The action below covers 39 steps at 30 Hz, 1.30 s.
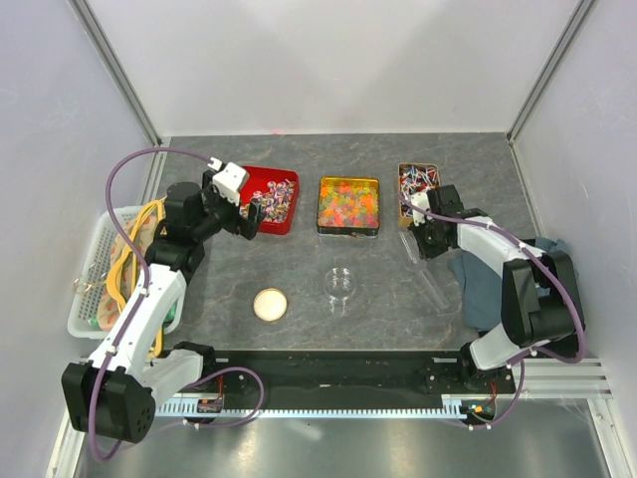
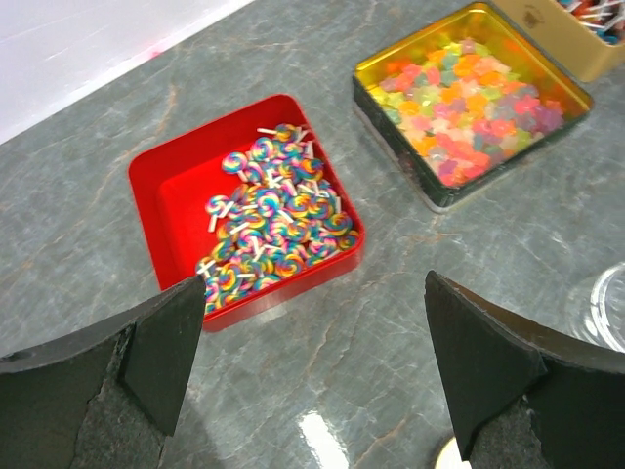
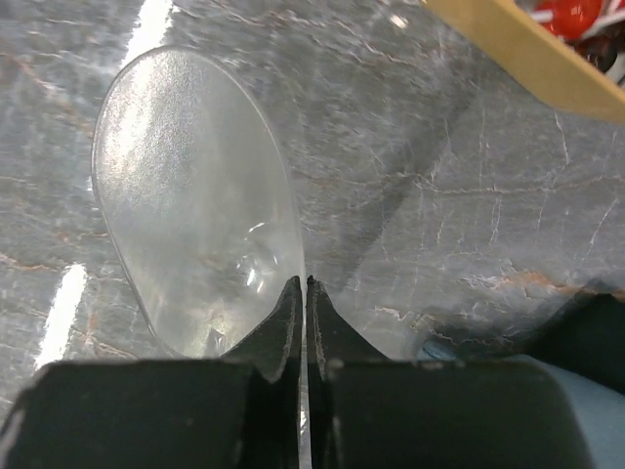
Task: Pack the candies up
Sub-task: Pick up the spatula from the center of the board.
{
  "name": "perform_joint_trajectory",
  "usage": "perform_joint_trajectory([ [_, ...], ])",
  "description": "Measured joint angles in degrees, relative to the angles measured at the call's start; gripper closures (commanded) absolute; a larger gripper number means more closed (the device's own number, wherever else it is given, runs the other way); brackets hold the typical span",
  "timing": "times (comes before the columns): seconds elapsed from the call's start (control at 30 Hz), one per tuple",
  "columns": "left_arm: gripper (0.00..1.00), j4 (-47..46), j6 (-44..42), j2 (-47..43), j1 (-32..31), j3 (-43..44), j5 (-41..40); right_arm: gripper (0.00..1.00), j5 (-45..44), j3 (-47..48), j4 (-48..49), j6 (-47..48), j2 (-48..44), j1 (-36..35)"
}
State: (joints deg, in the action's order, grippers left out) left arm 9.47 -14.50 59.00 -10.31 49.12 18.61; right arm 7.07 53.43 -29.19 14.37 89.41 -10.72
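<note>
Candies [image 1: 418, 179] look unpacked so far, lying in a tan box [image 3: 518, 54] at the far edge of the tabletop [image 1: 219, 269], twd the right corner. Nearest, abt mid-tabletop: a cream disc [image 1: 270, 304] and, to its right, a clear dish [image 1: 341, 284] w/ nothing in it that I can see, prob. the thing to fill. Further back, right claw [image 3: 306, 288] is clamped shut on the handle of a clear scoop [image 3: 195, 186]; scoop bowl empty, just short of the box. Left claw [image 2: 312, 283] hangs w/ jaws wide apart, gripping nothing, over bare tabletop in front of a red tray [image 2: 176, 195] of swirl lollipops [image 2: 278, 215]. Gold tin [image 2: 391, 147] of gummies [image 2: 469, 93] sits btwn tray and box along the far edge. Left to do, I'd judge: basically all of it. Scoop, tip into dish, maybe lid it.
</note>
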Motion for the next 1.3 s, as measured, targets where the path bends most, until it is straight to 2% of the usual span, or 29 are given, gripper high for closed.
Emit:
perform_joint_trajectory([
  [0.17, 0.00, 1.8, 0.0, 1.4, 0.0, 2.1, 5.9, 1.00, -0.3, 1.9, -1.3, 2.0, -1.8, -2.0],
  [0.33, 0.00, 4.1, 0.9, 3.8, 0.0, 6.4, 18.0, 1.00, -2.5, 6.5, -1.7, 5.3, -7.3, -6.5],
  [0.6, 0.00, 6.0, 6.1, 11.4, -0.1, 15.0, 34.9, 1.00, -5.4, 15.0, -1.8, 12.0, -16.0, -20.1],
  [0.73, 0.00, 9.8, 7.2, 15.9, -0.6, 19.4, 40.0, 1.00, -11.3, 17.2, -1.7, 16.5, -16.6, -26.2],
  [0.97, 0.00, 17.1, 7.5, 24.2, -2.2, 25.9, 42.2, 1.00, -23.1, 17.6, -3.1, 24.0, -13.9, -36.1],
  [1.3, 0.03, 20.6, 7.4, 25.4, -8.1, 27.1, 38.2, 1.00, -29.6, 23.8, -2.9, 27.0, -8.8, -41.9],
])
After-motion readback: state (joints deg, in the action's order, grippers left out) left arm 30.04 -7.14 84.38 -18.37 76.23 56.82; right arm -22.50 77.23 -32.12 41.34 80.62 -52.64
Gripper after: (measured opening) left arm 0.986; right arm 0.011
